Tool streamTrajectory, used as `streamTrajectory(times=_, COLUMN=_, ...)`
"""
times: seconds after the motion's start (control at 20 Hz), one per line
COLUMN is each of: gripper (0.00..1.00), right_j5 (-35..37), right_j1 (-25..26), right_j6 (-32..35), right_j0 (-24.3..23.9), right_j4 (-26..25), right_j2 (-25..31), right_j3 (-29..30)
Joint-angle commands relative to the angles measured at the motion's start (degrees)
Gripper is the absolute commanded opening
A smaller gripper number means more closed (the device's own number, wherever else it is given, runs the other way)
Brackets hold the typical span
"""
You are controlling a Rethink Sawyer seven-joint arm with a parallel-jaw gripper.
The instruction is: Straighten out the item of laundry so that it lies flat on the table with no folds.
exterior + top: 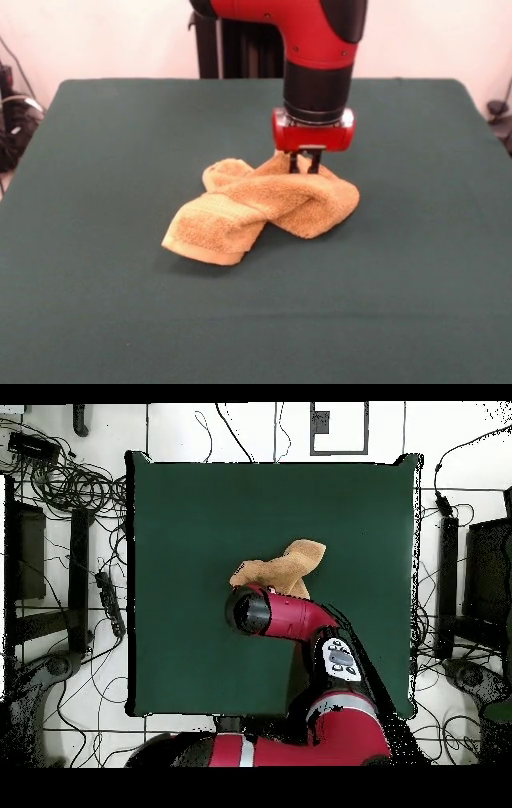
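The orange-tan towel (260,210) lies crumpled and twisted near the middle of the dark green table (120,144), with thick folds and one flap reaching toward the front left. In the overhead view the towel (285,566) shows partly from under the arm. My gripper (305,166) hangs from the red and black arm straight down onto the towel's far right part. Its two short dark fingers (294,164) stand close together with their tips pressed into the cloth, pinching a raised fold. In the overhead view the arm's head hides the gripper.
Cables and boxes lie on the floor around the table (80,494). The robot's pedestal (240,48) stands at the table's far edge. The arm (300,619) reaches over the table's robot side.
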Motion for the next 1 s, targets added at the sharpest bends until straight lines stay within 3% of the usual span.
streamTrajectory(times=0.05, gripper=0.00, right_j5=-6.8, right_j1=4.0, right_j6=10.5, right_j0=3.2, right_j4=-0.1, right_j2=1.3, right_j3=-3.5)
streamTrajectory(times=0.25, gripper=0.00, right_j5=-5.1, right_j1=1.7, right_j6=10.6, right_j0=3.1, right_j4=0.5, right_j2=2.1, right_j3=-1.6)
streamTrajectory(times=0.65, gripper=0.00, right_j5=5.3, right_j1=-15.2, right_j6=14.3, right_j0=8.2, right_j4=3.4, right_j2=-1.7, right_j3=9.2)
streamTrajectory(times=1.0, gripper=0.00, right_j5=8.4, right_j1=-23.3, right_j6=18.0, right_j0=12.1, right_j4=7.0, right_j2=-4.9, right_j3=15.1)
